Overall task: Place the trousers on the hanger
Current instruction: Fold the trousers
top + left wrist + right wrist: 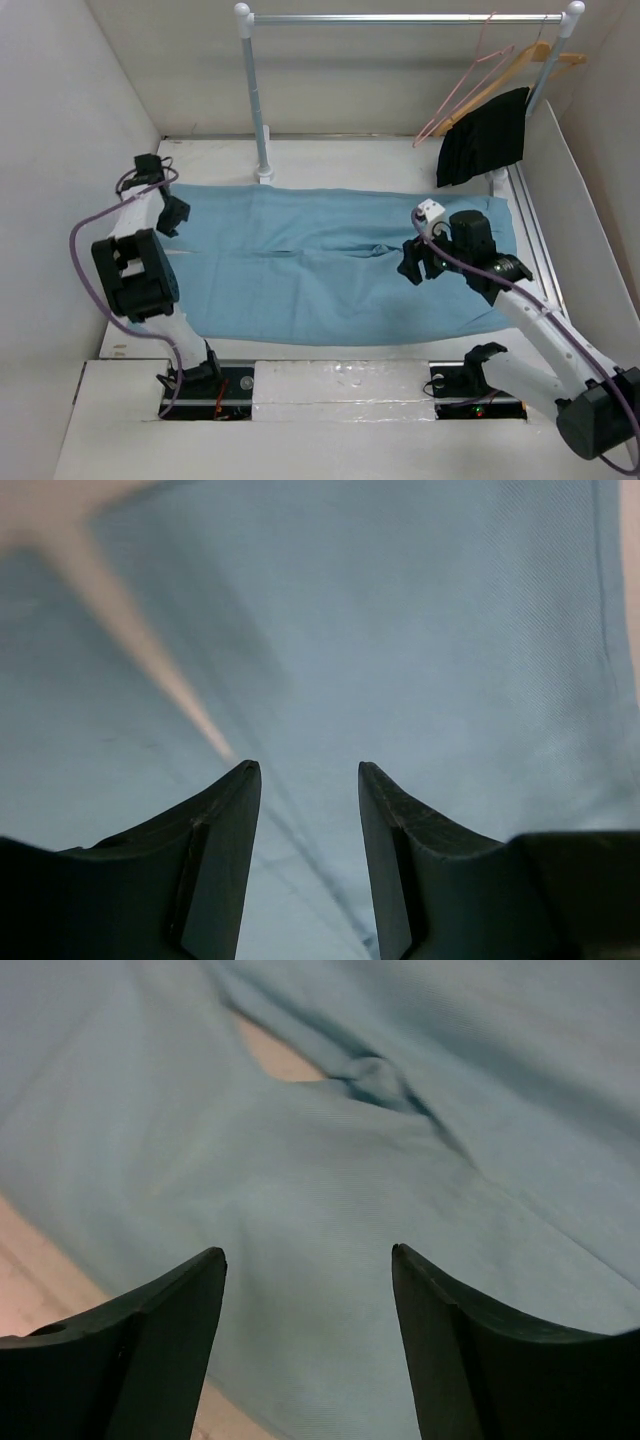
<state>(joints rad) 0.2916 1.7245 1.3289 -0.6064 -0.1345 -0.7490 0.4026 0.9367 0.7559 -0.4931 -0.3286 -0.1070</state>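
Observation:
The light blue trousers point(320, 265) lie spread flat across the table, legs to the left, waist to the right. They fill the left wrist view point(420, 630) and the right wrist view point(330, 1190). My left gripper point(172, 215) is open and empty over the leg ends; in its wrist view point(305, 770) the cloth lies between the fingers. My right gripper point(412, 262) is open and empty over the crotch area, also shown in its wrist view point(308, 1255). A wooden hanger point(505, 75) and a pink wire hanger point(465, 85) hang on the rail at back right.
A metal clothes rail point(400, 18) on two posts spans the back. A black garment point(485, 135) hangs on the wooden hanger at back right. White walls close in left, back and right. The white table point(330, 155) shows behind the trousers.

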